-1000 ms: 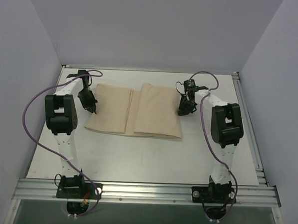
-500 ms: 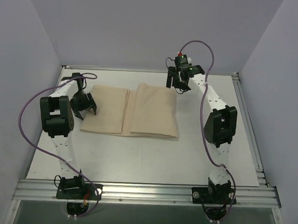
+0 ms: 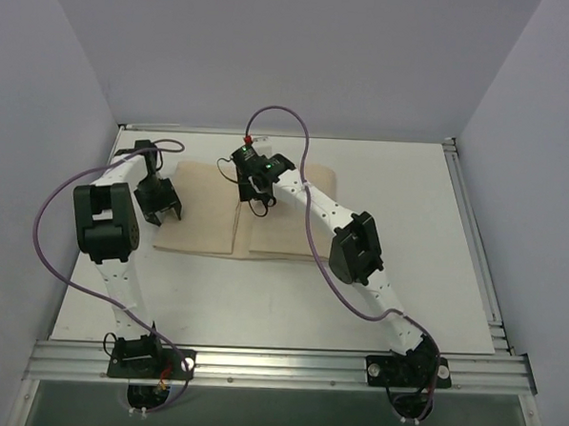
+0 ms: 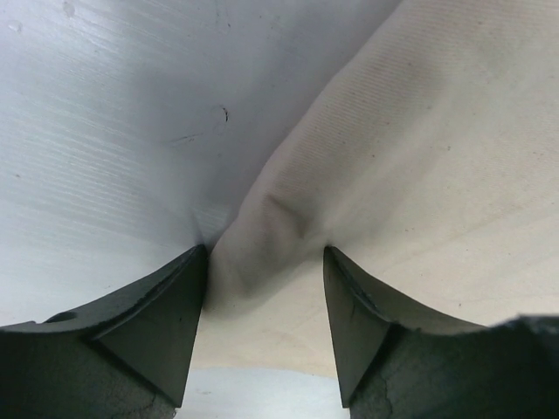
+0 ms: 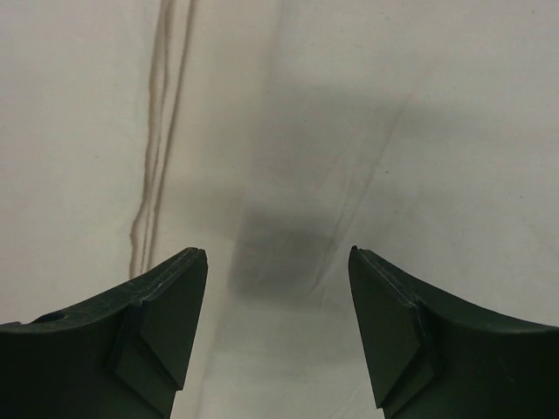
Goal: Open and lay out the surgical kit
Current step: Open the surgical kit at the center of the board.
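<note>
The surgical kit's beige cloth wrap [image 3: 206, 214] lies folded flat on the white desk [image 3: 261, 302], left of centre and toward the far side. Its two panels meet along a crease [image 5: 157, 131] that runs from the near edge to the far one. The left tool [image 3: 163, 205] sits low at the wrap's left edge. Seen from the left wrist, its dark jaws stand apart, and a puckered fold of the cloth's border lies between them where fabric meets bare desk. Nothing there is pinched, though it is hard to tell whether the left jaw touches the fabric. The right arm stretches diagonally from its base at the near right corner across the wrap's right panel. It carries the right tool [image 3: 257, 194] over the far middle of the cloth, just beside the crease. In the right wrist view those jaws are also spread wide and hold nothing, with smooth fabric and a soft dark shadow below the gap. A purple cable [image 3: 297, 161] arcs above the right arm, and another loops out from the left arm toward the left wall.
</note>
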Action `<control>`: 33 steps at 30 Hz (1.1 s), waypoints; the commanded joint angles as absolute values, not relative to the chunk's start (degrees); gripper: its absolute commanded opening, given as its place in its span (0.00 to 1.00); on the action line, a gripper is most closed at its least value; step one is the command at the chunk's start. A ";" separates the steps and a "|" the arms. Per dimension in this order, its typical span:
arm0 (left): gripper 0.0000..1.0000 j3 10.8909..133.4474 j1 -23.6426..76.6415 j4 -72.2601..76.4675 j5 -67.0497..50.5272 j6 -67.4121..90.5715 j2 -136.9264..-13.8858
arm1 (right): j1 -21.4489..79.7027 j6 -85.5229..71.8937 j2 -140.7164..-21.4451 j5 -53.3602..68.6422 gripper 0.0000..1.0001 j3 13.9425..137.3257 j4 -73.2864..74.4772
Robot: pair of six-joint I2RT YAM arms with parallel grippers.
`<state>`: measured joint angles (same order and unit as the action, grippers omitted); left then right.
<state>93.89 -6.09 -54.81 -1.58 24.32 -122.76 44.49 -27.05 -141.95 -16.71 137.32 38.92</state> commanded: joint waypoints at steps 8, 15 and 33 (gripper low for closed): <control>0.63 91.14 -6.33 -51.68 -5.10 25.93 -120.50 | 45.79 -28.04 -145.36 -27.25 0.54 139.31 42.80; 0.62 91.32 -6.42 -51.68 -5.36 26.10 -120.50 | 46.49 -28.21 -145.55 -26.02 0.54 138.69 40.70; 0.61 91.41 -6.50 -51.77 -5.27 26.19 -121.46 | 46.58 -27.69 -147.66 -25.14 0.42 138.16 39.20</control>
